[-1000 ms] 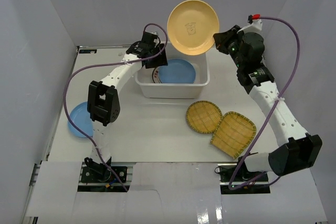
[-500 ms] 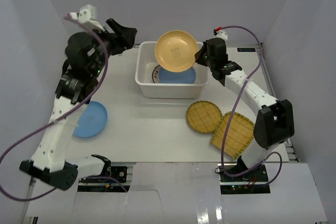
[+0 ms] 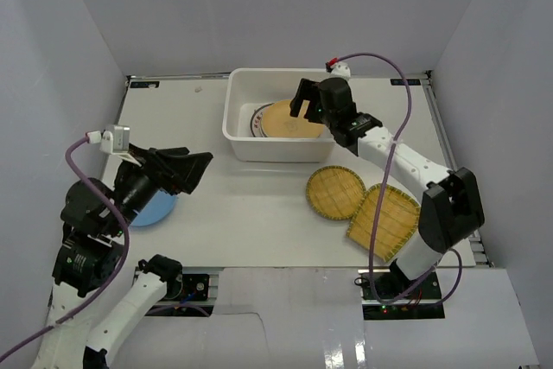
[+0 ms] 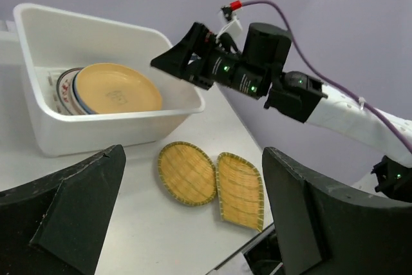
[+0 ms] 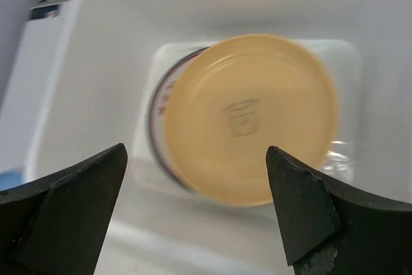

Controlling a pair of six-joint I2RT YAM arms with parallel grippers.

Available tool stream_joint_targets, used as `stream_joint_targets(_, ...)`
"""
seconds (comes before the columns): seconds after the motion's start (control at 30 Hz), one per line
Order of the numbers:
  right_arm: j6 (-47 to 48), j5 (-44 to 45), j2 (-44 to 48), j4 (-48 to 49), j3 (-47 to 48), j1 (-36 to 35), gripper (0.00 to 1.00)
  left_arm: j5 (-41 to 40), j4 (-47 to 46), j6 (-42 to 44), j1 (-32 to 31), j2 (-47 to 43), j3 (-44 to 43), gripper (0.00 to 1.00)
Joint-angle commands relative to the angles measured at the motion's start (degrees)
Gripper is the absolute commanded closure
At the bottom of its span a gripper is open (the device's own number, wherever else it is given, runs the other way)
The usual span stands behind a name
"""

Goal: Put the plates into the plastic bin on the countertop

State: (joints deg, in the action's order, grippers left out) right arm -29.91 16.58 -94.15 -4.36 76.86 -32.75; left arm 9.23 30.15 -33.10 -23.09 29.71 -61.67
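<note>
Lying flat in the bin (image 3: 239, 137), the tan plate (image 3: 289, 118) is no longer held high over it as it was a second ago. The right jaws have let go and stand wide apart just above it, empty. A red-rimmed plate (image 5: 154, 117) peeks out beneath its left edge. The left jaws, also spread and empty, have pulled back from the bin and hang over the blue plate (image 3: 157, 212) at the near left. That one, the round bamboo plate (image 3: 335, 193) and the squarer bamboo plate (image 3: 384, 220) touching it seem still to go. The counter (image 3: 251, 205) is off-white, with pale grey walls (image 3: 259, 6) around.
</note>
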Motion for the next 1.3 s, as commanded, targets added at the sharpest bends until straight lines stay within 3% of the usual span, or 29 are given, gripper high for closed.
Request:
stream_joint_targets(0.0, 2.49, 0.20, 7.48, 9.00, -4.94, -11.78, 0.05, 5.17, 1.49, -1.44, 0.06, -0.63, -4.41, 0.02)
stream_joint_targets(0.03, 1.10, 0.21, 7.40, 10.32, -7.92, -17.12, 0.05, 6.57, 1.49, -1.35, 0.06, -0.36, -5.64, 0.02)
stream_joint_targets(0.13, -4.25, -0.84, 3.64, 17.18, -11.20, -24.01, 0.05, 9.04, 1.14, -1.26, 0.06, 1.13, -10.04, 0.02)
stream_joint_targets(0.2, -5.77, -0.67, -3.29, 19.29, -9.55, -29.63, 0.05, 10.53, 1.22, -1.00, -0.02, 2.27, -12.84, 0.02)
stream_joint_targets(0.43, -7.27, 2.58, -32.62, 8.86, 18.64, -38.87, 0.04, 14.76, 1.05, 0.14, 0.06, 2.37, -15.50, 0.02)
stream_joint_targets(0.47, -8.05, 2.76, -35.03, 7.28, 25.55, -39.05, 0.04, 15.11, 1.22, 0.14, 0.06, 2.19, -15.67, 0.02)
stream_joint_targets(0.7, -9.99, 4.06, -51.65, -4.93, 48.34, -38.44, 0.05, 18.80, 1.66, -0.91, 0.24, 0.78, -12.61, 0.02)
stream_joint_targets(0.73, -9.99, 3.90, -52.53, -4.78, 48.30, -38.26, 0.06, 19.06, 1.66, -1.00, 0.15, 0.70, -12.16, 0.02)
stream_joint_targets(0.83, -11.39, 1.18, -53.50, -2.59, 45.84, -37.39, 0.16, 19.15, 1.23, -0.74, 0.15, 0.34, -10.93, 0.02)
stream_joint_targets(1.0, -14.73, -1.02, -54.40, -2.59, 44.17, -36.59, 0.67, 17.40, 1.49, 0.93, 0.24, 0.26, -10.93, 0.02)
stream_joint_targets(1.03, -14.91, -0.93, -53.17, -1.54, 40.16, -36.68, 0.78, 16.96, 1.58, 1.20, 0.24, 0.00, -10.67, 0.02)
stream_joint_targets(1.17, -14.13, 0.55, -42.28, 14.50, 23.46, -36.94, 0.92, 15.20, 2.63, 2.43, 0.24, 0.17, -9.70, 0.02)
stream_joint_targets(1.27, -11.41, 4.76, -32.09, 19.55, 13.25, -37.38, 0.92, 13.71, 3.68, 3.30, 0.15, 0.78, -10.57, 0.02)
